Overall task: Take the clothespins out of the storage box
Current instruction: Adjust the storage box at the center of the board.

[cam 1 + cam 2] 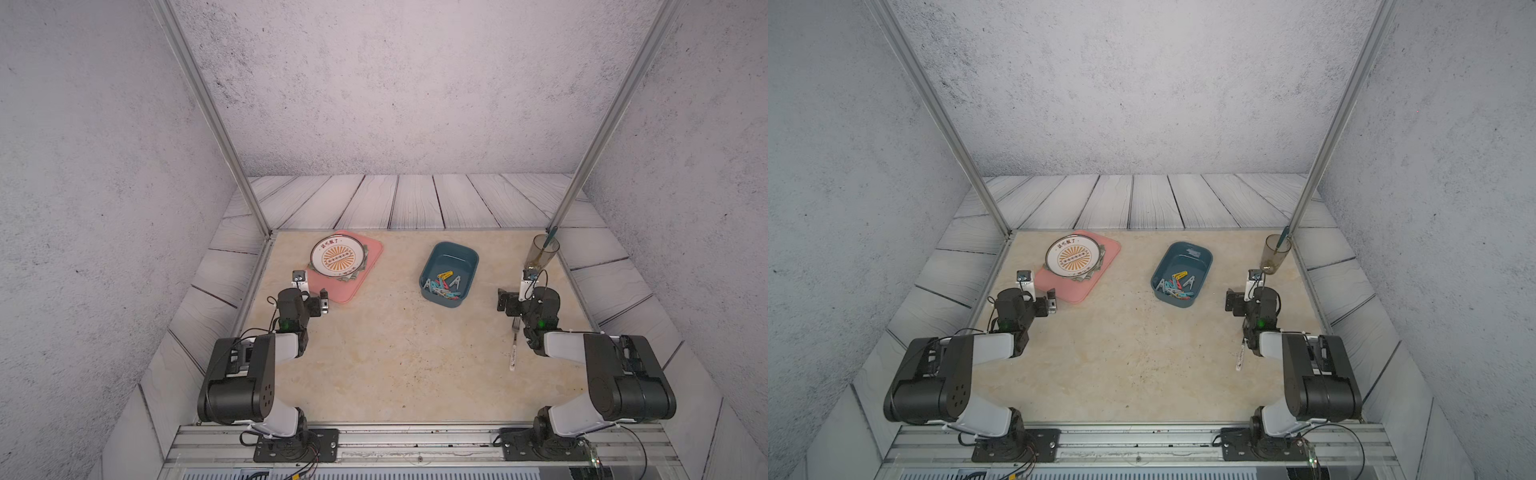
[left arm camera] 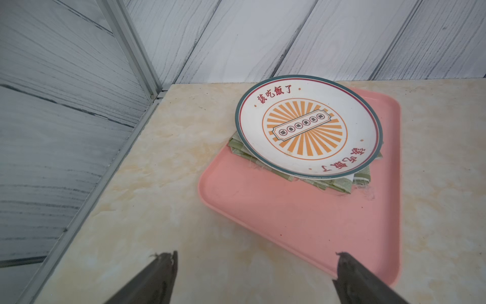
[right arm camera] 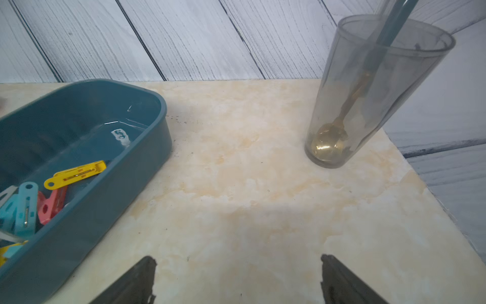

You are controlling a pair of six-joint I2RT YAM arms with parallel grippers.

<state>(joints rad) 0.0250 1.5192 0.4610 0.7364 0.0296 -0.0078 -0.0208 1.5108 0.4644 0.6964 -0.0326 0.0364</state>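
Observation:
The dark teal storage box [image 1: 456,250] stands right of the table's middle, seen in both top views. Several clothespins [image 1: 443,285] in yellow, red, light blue and grey lie heaped at its near end. The right wrist view shows the storage box wall [image 3: 105,210] and the clothespins [image 3: 76,173] inside it. My right gripper [image 1: 503,300] hovers open to the right of the box, apart from it; its gap [image 3: 238,265] holds only bare tabletop. My left gripper [image 1: 324,301] stands open by the pink tray's near corner, nothing between its fingers [image 2: 168,263].
At the back left, a pink tray [image 1: 353,284] carries a patterned plate [image 1: 337,257] on a folded green cloth. A tall glass [image 1: 540,253] with a spoon stands at the back right corner. A white-handled fork [image 1: 514,345] lies beside the right arm.

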